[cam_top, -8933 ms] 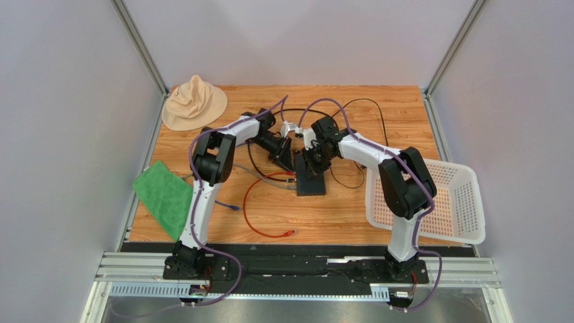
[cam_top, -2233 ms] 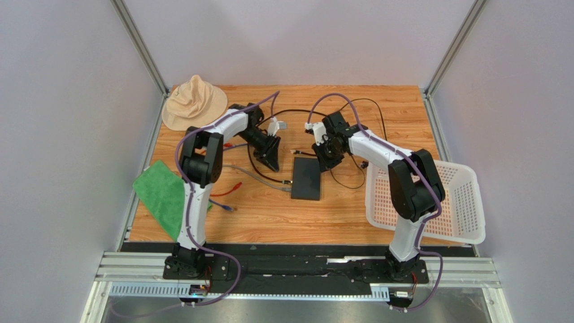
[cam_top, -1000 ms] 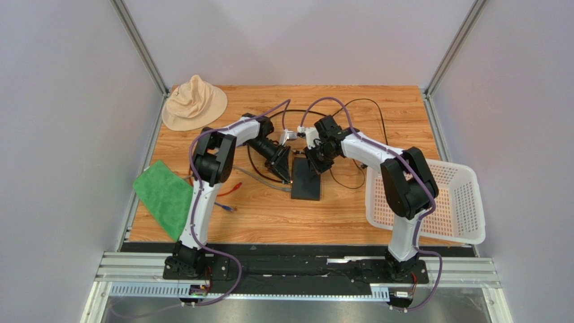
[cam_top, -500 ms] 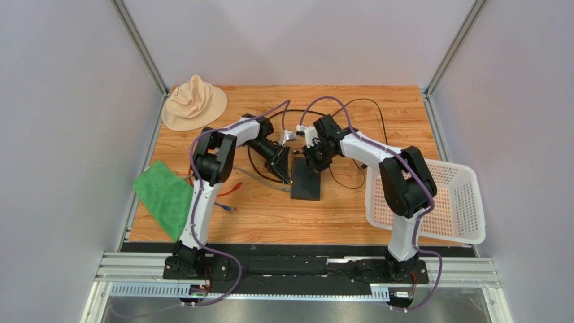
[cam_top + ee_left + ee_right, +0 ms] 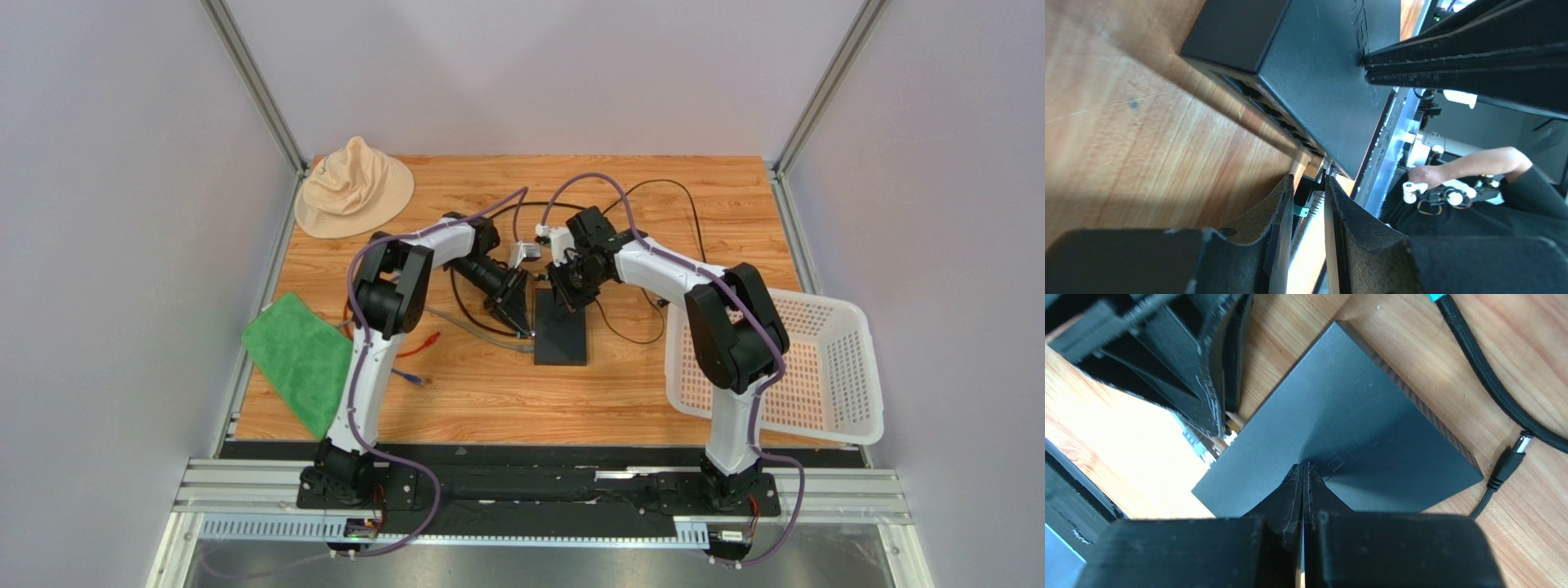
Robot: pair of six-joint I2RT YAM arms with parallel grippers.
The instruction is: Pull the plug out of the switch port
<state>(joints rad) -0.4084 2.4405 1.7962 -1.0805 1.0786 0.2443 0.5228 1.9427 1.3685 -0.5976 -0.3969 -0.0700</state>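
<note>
The switch (image 5: 562,333) is a flat black box in mid-table. In the left wrist view the switch (image 5: 1315,67) shows its row of sockets along the lower edge. A plug (image 5: 1316,179) on a grey cable (image 5: 1310,215) sits at the end socket. My left gripper (image 5: 1310,184) is closed round the black cable's teal-banded plug, at the switch's left edge (image 5: 525,324). My right gripper (image 5: 1303,468) is shut and empty, its tips pressing on the switch's top (image 5: 1352,422). From above, my right gripper is at the switch's far end (image 5: 566,294).
A loose black barrel plug (image 5: 1510,454) on a thin, smooth cable (image 5: 1487,373) lies right of the switch. A red cable (image 5: 415,344) and a blue-tipped cable (image 5: 423,380) lie to the left. A green cloth (image 5: 298,355), a beige hat (image 5: 353,186) and a white basket (image 5: 846,368) sit at the sides.
Both arms had drawn back from the switch and have come back in. My left gripper closed in on its left edge, my right came down on its top. The red cable has shifted left.
</note>
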